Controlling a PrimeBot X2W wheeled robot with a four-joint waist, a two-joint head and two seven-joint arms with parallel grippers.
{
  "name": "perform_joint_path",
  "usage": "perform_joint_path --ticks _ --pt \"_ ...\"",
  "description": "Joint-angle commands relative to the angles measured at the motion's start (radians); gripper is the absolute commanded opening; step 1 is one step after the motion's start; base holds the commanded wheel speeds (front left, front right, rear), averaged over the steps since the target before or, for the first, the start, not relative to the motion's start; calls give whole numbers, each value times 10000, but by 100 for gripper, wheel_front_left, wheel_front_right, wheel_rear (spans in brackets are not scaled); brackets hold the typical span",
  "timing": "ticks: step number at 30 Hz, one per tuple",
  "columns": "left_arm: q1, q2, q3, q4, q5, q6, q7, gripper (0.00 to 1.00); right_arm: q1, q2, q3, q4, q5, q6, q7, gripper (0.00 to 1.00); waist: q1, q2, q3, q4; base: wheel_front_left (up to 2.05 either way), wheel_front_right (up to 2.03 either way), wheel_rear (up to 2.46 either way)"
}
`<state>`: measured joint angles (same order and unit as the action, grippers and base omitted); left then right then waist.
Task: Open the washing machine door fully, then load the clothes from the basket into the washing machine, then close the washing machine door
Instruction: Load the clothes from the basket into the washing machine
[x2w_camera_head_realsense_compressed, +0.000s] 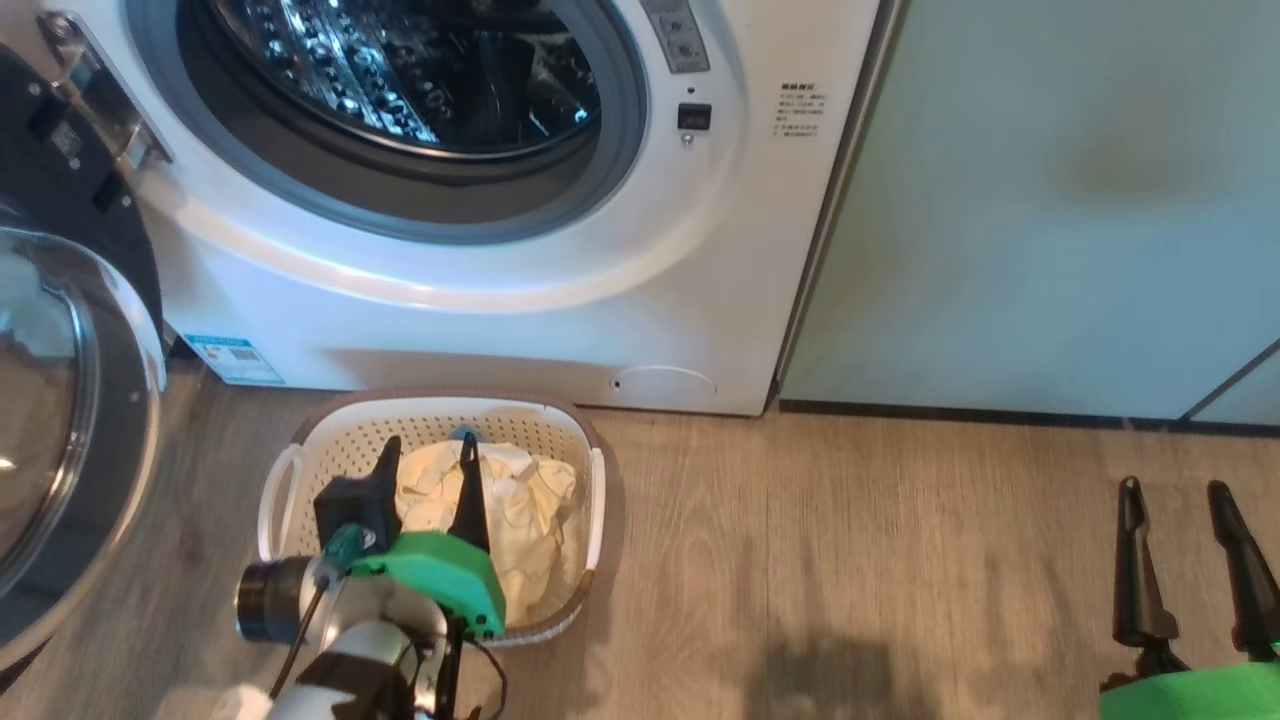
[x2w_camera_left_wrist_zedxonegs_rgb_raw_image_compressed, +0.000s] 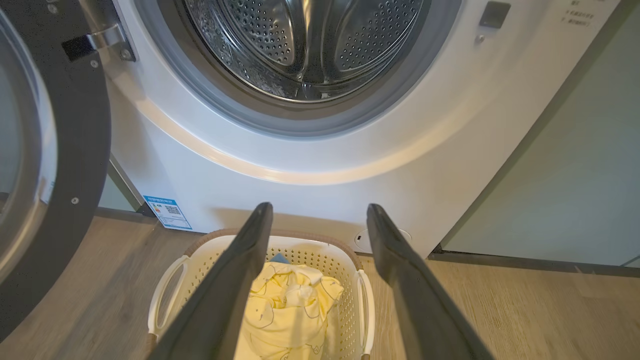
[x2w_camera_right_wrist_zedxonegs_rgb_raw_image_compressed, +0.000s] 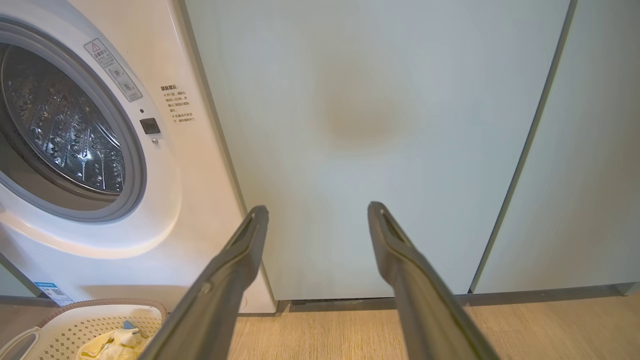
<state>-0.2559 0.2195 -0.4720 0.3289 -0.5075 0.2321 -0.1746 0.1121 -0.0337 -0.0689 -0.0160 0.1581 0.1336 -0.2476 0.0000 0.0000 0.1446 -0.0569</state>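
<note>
On the wood floor (x2w_camera_head_realsense_compressed: 850, 560), just in front of the washing machine (x2w_camera_head_realsense_compressed: 480, 320), sits the basket (x2w_camera_head_realsense_compressed: 330, 440), close to the machine's lower front and below the round opening. Inside it the clothes (x2w_camera_head_realsense_compressed: 530, 510) lie in a pale yellow bunched heap toward the right half. A small blue piece (x2w_camera_head_realsense_compressed: 465, 433) peeks out at the far edge of the heap, against the basket's back wall.

Off to the left the door (x2w_camera_head_realsense_compressed: 70, 420) is swung wide open, hanging on its hinge (x2w_camera_head_realsense_compressed: 100, 110) at the upper left of the opening. With it open, the steel drum (x2w_camera_head_realsense_compressed: 400, 70) and the grey seal (x2w_camera_head_realsense_compressed: 400, 210) are exposed. On the machine front, a blue sticker (x2w_camera_head_realsense_compressed: 233, 358) sits at the lower left corner and a round flap (x2w_camera_head_realsense_compressed: 663, 383) is low on the right, behind the basket's right corner.

Over the basket hangs the left gripper (x2w_camera_head_realsense_compressed: 430, 440), fingers spread apart and empty, pointing toward the machine. In the left wrist view the yellow heap shows lower down in the gap between the fingers. Whether a fingertip touches the fabric, cannot tell.

At the lower right of the head view, over bare floor, the right gripper (x2w_camera_head_realsense_compressed: 1174, 487) also has its fingers apart and is empty. It is well apart from the basket and faces the pale green cabinet panel (x2w_camera_head_realsense_compressed: 1050, 200) beside the machine.
</note>
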Motion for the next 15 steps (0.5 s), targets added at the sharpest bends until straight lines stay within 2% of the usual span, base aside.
perform_joint_path --ticks 1,7,15 --pt "-646 52 295 32 -84 -83 33 100 -525 -166 218 -332 35 -29 -93 100 0 0 171 -18 0 0 0" --pt "-1353 -283 180 1509 -273 -387 185 100 -747 -166 293 -362 114 -29 -102 100 0 0 815 -121 0 0 0" --pt "-2670 -766 116 4181 -490 -988 55 100 -1213 -166 413 -389 204 -29 -121 100 0 0 1931 -316 0 0 0"
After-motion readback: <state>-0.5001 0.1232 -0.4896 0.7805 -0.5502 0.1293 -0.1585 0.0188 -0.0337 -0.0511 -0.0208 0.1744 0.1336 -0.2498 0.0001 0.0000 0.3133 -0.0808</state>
